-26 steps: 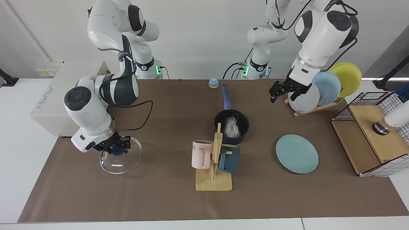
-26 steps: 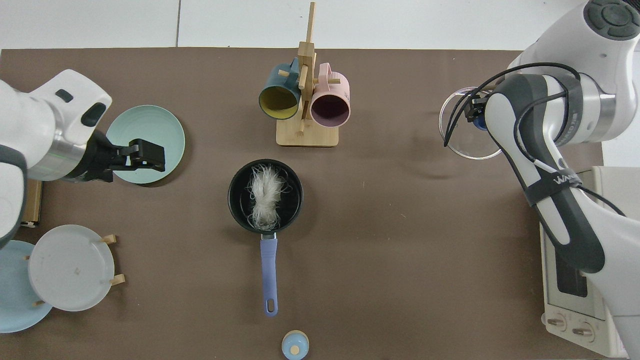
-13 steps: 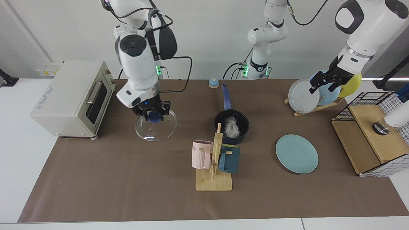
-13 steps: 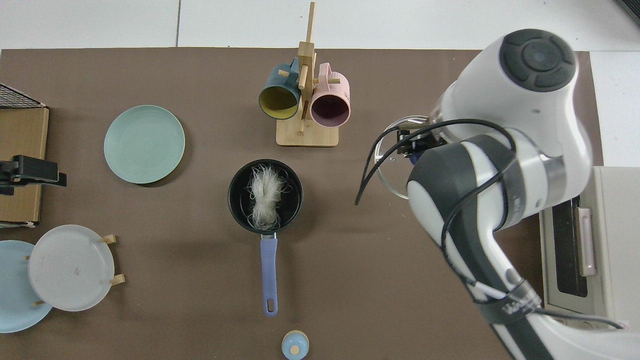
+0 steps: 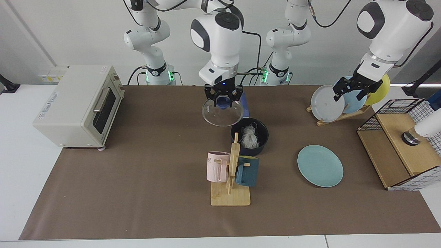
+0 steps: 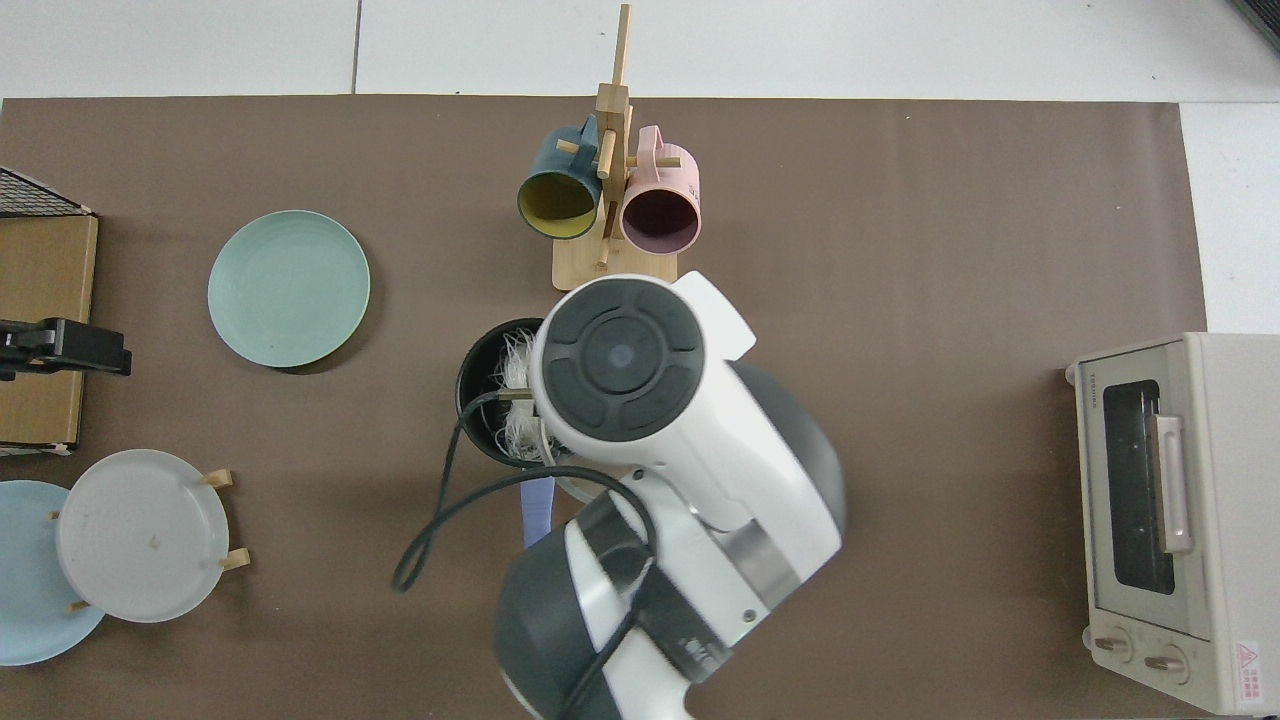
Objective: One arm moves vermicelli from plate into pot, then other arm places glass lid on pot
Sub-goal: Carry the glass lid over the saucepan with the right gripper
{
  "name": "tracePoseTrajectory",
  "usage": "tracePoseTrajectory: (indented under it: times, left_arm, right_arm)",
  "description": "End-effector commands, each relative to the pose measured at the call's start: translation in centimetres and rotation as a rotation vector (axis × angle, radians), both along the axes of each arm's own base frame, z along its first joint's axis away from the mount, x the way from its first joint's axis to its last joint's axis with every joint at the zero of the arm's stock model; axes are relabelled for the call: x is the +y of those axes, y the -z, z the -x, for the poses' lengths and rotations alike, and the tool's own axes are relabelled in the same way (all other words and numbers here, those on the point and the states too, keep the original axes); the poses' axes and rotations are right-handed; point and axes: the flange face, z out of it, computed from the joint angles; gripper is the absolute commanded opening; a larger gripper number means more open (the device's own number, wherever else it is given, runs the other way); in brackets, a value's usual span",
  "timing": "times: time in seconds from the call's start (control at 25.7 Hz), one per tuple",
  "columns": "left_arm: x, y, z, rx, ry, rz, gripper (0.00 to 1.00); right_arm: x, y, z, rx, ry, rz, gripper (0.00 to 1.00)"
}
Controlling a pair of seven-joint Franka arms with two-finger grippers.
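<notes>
My right gripper [image 5: 223,100] is shut on the blue knob of the glass lid [image 5: 220,116]. It holds the lid in the air, tilted, just behind and to the left of the pot [image 5: 263,132]. The white vermicelli [image 5: 248,140] lies inside the pot. The teal plate [image 5: 320,166] sits bare on the mat to the pot's right. My left gripper [image 5: 349,90] hangs open in front of the upright plates, holding nothing. In the top view the right arm covers the lid and half of the pot [image 6: 478,400]; some vermicelli [image 6: 512,368] shows.
A wooden mug rack [image 5: 230,193] with a pink and a dark teal mug stands right in front of the pot. A toaster oven [image 5: 77,103] is at the left. A plate rack [image 5: 327,103] and a wire-and-wood box [image 5: 399,144] are at the right.
The right arm carried the lid from the mat near the toaster, up and across to just beside the pot. The left arm pulled back to the plate rack and has since held still.
</notes>
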Motion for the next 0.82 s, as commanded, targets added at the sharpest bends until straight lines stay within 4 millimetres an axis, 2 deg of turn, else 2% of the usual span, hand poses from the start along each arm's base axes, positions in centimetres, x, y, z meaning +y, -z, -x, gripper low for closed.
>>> tracePoseTrajectory:
  times: [0.0, 0.12, 0.19, 0.31, 0.51, 0.78]
  left_arm:
    - [-1.5, -0.6, -0.5, -0.05, 0.03, -0.059, 1.0]
    - [-1.6, -0.7, -0.6, -0.07, 0.006, 0.03, 1.0]
    - [-1.8, -0.6, -0.5, -0.067, -0.001, 0.059, 1.0]
    - [-1.8, -0.4, -0.5, -0.064, -0.001, 0.059, 1.0]
    - [-1.1, -0.5, -0.5, -0.069, -0.003, 0.061, 1.0]
    - [-1.1, -0.7, -0.2, -0.055, -0.006, 0.053, 1.0]
  right_arm:
    - [5.7, 3.1, -3.2, 0.015, 0.069, 0.008, 0.0]
    - [8.1, 4.9, -3.5, 0.001, 0.067, 0.003, 0.0]
    - [8.7, 6.4, -4.0, -0.009, 0.065, -0.004, 0.0]
    - [9.9, 7.6, -4.3, -0.027, 0.054, -0.015, 0.0]
    - [10.8, 8.7, -5.1, -0.046, 0.05, -0.03, 0.0]
    - [10.5, 9.1, -5.1, -0.03, 0.042, -0.008, 0.0]
